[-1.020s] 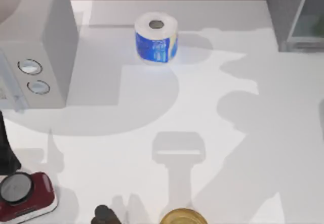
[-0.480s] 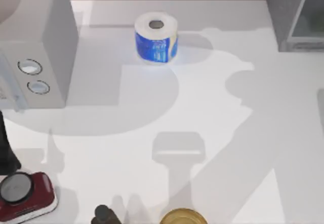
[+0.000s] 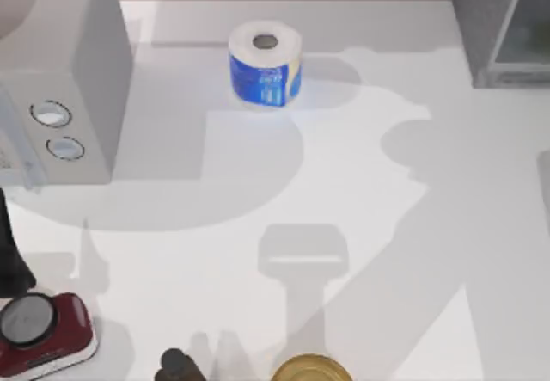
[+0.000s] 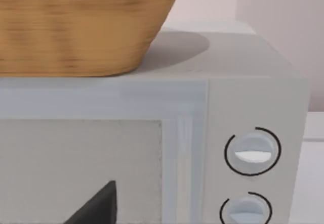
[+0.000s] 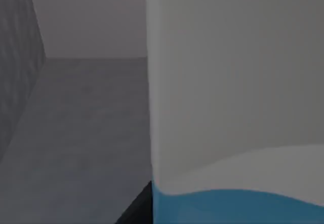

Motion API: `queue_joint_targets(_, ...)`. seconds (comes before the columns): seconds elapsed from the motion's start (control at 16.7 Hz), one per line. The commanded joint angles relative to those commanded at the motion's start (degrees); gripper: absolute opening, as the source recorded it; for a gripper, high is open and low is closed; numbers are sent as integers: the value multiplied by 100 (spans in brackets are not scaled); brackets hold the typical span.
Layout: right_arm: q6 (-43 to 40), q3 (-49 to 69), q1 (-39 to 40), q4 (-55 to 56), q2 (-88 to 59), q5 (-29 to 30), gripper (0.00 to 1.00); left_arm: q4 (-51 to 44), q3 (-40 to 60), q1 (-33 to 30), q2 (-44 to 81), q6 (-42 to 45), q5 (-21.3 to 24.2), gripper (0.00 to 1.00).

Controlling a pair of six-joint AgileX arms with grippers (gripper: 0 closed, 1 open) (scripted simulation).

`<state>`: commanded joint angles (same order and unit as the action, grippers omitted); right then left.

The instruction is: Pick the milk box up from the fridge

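The milk box (image 5: 233, 107) stands very close in the right wrist view, white above with a light-blue band lower down, on the grey floor inside the fridge (image 5: 76, 128). A dark part of my right gripper (image 5: 137, 206) shows right beside the box's near edge. From above, the fridge (image 3: 477, 20) is the dark-grey cabinet at the back right, and its pale glassy panel (image 3: 526, 41) runs off the edge. My left arm (image 3: 10, 256) is parked at the table's left edge, its gripper (image 4: 96, 206) facing the dialled box.
A light-grey box with two round dials (image 3: 60, 80) stands at the back left, a wicker basket (image 4: 76, 27) on top. A blue-and-white paper roll (image 3: 265, 63) stands at the back centre. A red scale-like device (image 3: 39, 329), a small dark object (image 3: 176, 364) and a golden round object (image 3: 311, 370) line the front.
The arm's shadow on the right half of the table shifted between one second and half a second ago. Since then nothing on the table has moved.
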<state>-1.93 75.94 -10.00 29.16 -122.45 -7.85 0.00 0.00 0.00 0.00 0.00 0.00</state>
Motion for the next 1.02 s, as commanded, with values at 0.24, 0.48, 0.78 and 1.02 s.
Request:
queue_joint_targets(0.24, 0, 0, 0, 0, 0, 0, 25, 0, 0, 0, 0, 0, 0, 100)
queue_joint_targets(0.48, 0, 0, 0, 0, 0, 0, 0, 0, 0, 0, 0, 0, 0, 100)
queue_joint_targets(0.78, 0, 0, 0, 0, 0, 0, 0, 0, 0, 0, 0, 0, 0, 100)
queue_joint_targets(1.02, 7, 13, -18, -21, 25, -2, 0, 0, 0, 0, 0, 0, 0, 100)
